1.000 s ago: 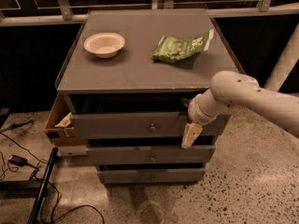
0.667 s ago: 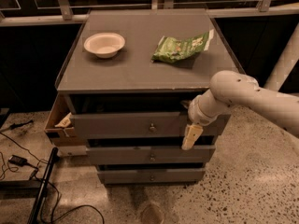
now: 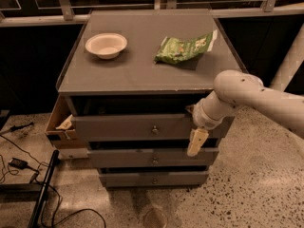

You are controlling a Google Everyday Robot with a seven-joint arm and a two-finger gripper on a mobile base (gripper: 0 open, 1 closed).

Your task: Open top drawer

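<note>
The top drawer (image 3: 118, 127) is the widest grey front of the cabinet, with a small round metal knob (image 3: 154, 128) at its centre. It stands pulled out a little: a dark gap shows under the cabinet top. A separate cardboard box stands at the left. My gripper (image 3: 196, 142) hangs down at the end of the white arm (image 3: 247, 96), in front of the right part of the drawer front, to the right of the knob and slightly lower. Two narrower drawer fronts (image 3: 154, 158) sit below.
A white bowl (image 3: 106, 45) and a green snack bag (image 3: 185, 49) lie on the cabinet top (image 3: 142, 70). Cables (image 3: 19, 165) and a black pole (image 3: 45, 189) lie on the floor at the left. A white pillar (image 3: 290, 63) stands at the right.
</note>
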